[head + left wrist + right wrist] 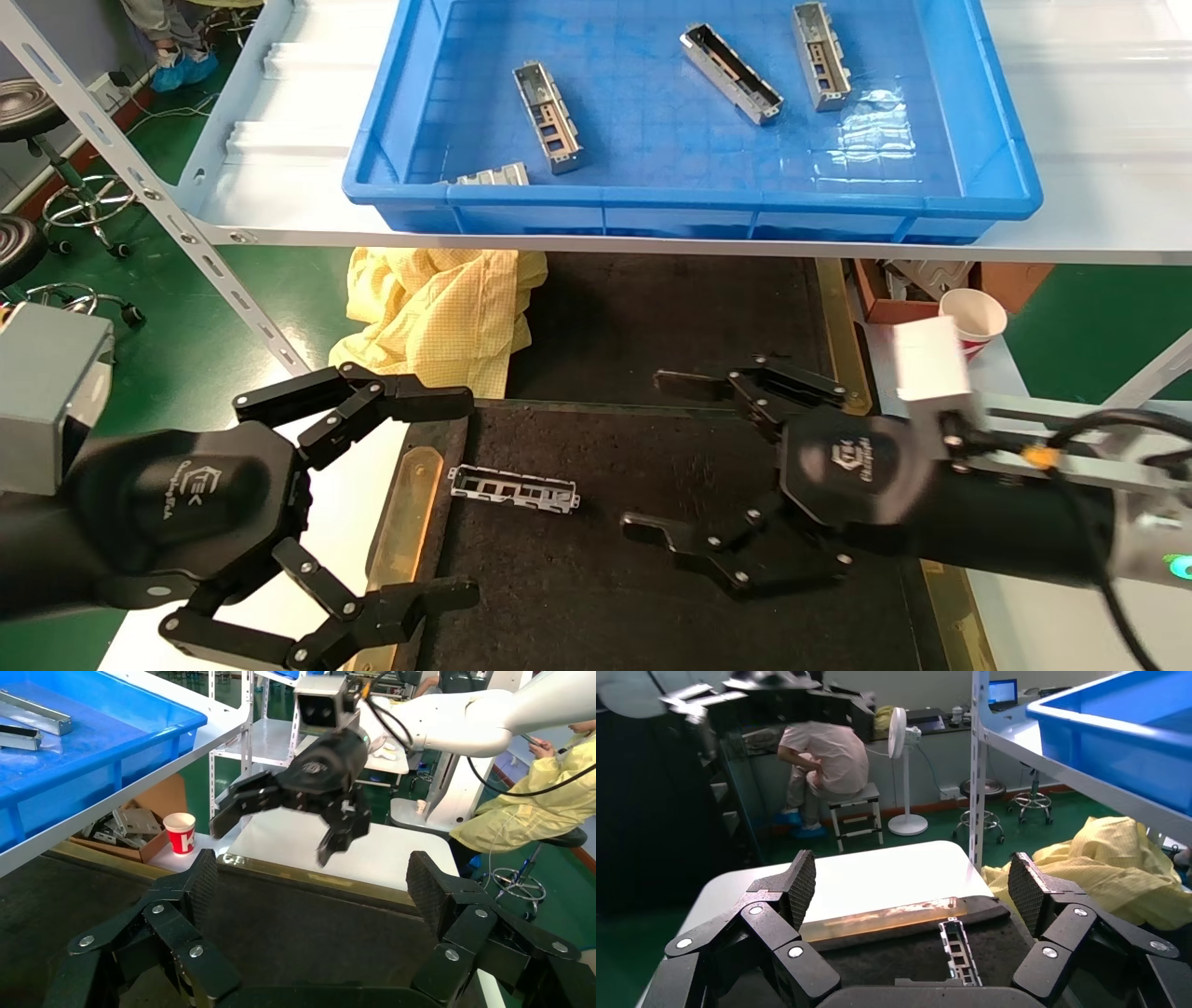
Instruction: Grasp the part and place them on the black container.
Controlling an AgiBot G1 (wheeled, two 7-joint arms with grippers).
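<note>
Two black grippers hang over a workstation, seen from the robot's head and from each wrist. Largest in view is the white shelf (279, 158) beyond both grippers, carrying a blue bin (987, 140). Below the shelf and under the grippers lies the black container (652, 596), a flat matte tray with brass-coloured strips (405, 513) along its sides; it rests on a white desk (1024, 615). A crumpled yellow cloth (438, 312) sits just past the left gripper, at the tray's far corner. A paper cup (973, 317) stands beyond the right gripper, off the tray's edge.

The left gripper (456, 494) hovers at the tray's left border, its two fingers spread wide apart, holding nothing. The right gripper (666, 457) hovers over the middle of the tray, pointing toward the left gripper, also spread wide and empty; the left wrist view shows it (270, 836) raised above the tray.

One part (514, 487), a small silver channel-shaped bracket with rectangular cutouts, lies flat on the black container between the two grippers, nearer the left one and touching neither. In the right wrist view the same part (958, 948) lies on the tray straight ahead, between that gripper's open fingers (796, 885) but lower than them.

Four more parts lie in the blue bin, well away from both grippers: three loose on its floor (548, 116) (731, 73) (820, 54) and one against its near wall (494, 174).
</note>
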